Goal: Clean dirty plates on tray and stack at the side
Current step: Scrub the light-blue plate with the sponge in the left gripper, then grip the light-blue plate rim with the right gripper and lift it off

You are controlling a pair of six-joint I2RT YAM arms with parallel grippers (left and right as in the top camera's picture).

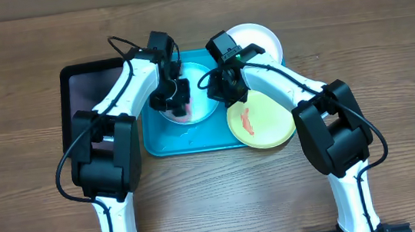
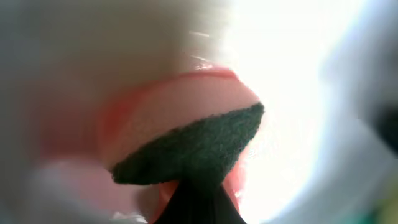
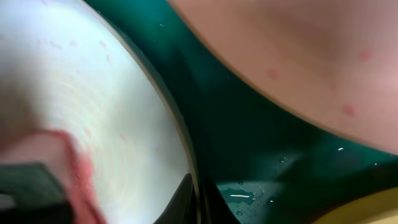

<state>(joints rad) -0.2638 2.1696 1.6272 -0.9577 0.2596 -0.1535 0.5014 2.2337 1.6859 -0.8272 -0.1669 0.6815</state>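
On the tray (image 1: 165,140), mid-worktop (image 1: 384,35), the light blue plate (image 1: 205,110) lies under the left claw (image 1: 178,98), which is clenched on a sponge (image 2: 193,146) pressed to the plate's face. The right claw (image 1: 225,89) appears to pinch the plate's rim to steady it. The yellow-green plate (image 1: 267,129), smeared red, overlaps the tray's right edge and the white plate (image 1: 265,40) sits at its far right corner. Risks: the rim pinch looks shallow and the tray is wet, so scrubbing force could slide the blue plate free or into the yellow-green plate.
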